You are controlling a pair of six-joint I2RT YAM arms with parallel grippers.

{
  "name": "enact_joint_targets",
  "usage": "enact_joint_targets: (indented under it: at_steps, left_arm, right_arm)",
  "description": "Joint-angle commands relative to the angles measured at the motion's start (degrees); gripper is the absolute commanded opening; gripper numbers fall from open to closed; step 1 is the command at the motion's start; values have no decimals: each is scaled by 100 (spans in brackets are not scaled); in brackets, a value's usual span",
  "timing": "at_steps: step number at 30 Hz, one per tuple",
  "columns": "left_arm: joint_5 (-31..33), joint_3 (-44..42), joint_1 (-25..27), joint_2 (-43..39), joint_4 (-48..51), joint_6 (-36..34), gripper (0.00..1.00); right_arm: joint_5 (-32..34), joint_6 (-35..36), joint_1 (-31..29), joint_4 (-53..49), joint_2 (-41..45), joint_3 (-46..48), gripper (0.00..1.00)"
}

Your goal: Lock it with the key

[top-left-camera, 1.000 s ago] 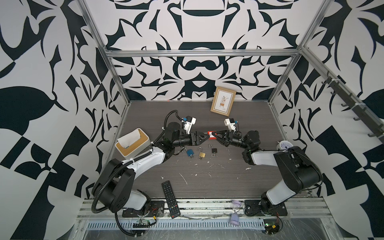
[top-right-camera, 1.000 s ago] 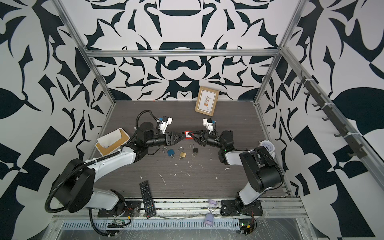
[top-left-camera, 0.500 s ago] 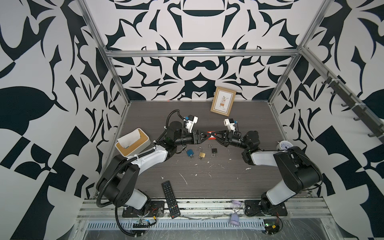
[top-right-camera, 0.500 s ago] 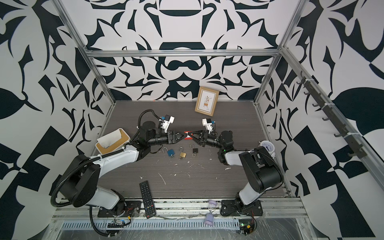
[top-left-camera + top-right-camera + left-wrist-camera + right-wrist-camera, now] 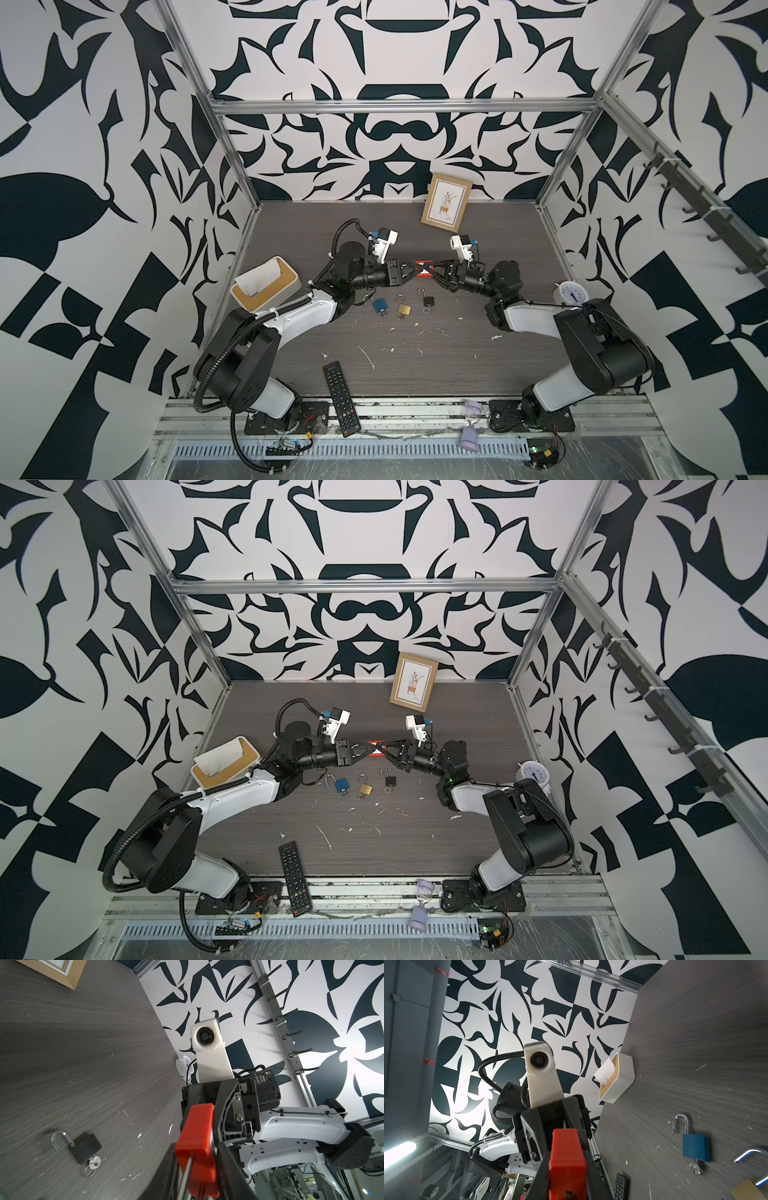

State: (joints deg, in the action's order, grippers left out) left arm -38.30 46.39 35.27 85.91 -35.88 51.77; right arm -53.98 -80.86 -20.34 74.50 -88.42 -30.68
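White tissue box (image 5: 286, 286) on the left, one tissue (image 5: 259, 277) poking out. Red padlock (image 5: 195, 1142) is up between the arms, long axis level, shackle (image 5: 187, 1172) toward the left gripper (image 5: 411, 270), body pinched by the right gripper (image 5: 436, 272). Left jaws have narrowed around it since a second ago — gripping or not, can't tell.

Red lock (image 5: 195, 1140): matt ribbed plstc

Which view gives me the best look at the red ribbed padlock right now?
The left wrist view: the red ribbed padlock fills the foreground, nearly whole, with its ribbed side in plain sight. The right wrist view shows it large too, but cut off at the frame edge. In both top views it is only a small red sliver.
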Motion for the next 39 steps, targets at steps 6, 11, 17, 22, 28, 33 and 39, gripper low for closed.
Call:
enact_joint_targets:
  at_steps: [6,11,17,22,28,33,39]
  left_arm:
    - [-238,186,42,149,-351,60,23]
    - [-377,204,53,229,-541,238,5]
    - [-448,36,33,219,-770,407,0]
    - [-450,-62,-17,148,-764,422,0]
    - [-476,-86,-28,162,-798,431,0]
    - [-489,-93,-24,237,-871,477,0]
    - [-538,-51,-29,355,-987,551,0]
  right_arm:
    - [36,217,-102,-27,174,-110,0]
    - [4,349,-103,-207,218,-108,8]
    - [-52,683,-43,-727,383,-141,21]
    - [-35,776,164,-898,493,-79,33]
    - [-34,720,309,-918,599,-52,41]
    - [-34,697,302,-923,649,-74,34]
    - [-72,570,302,-740,558,-77,17]
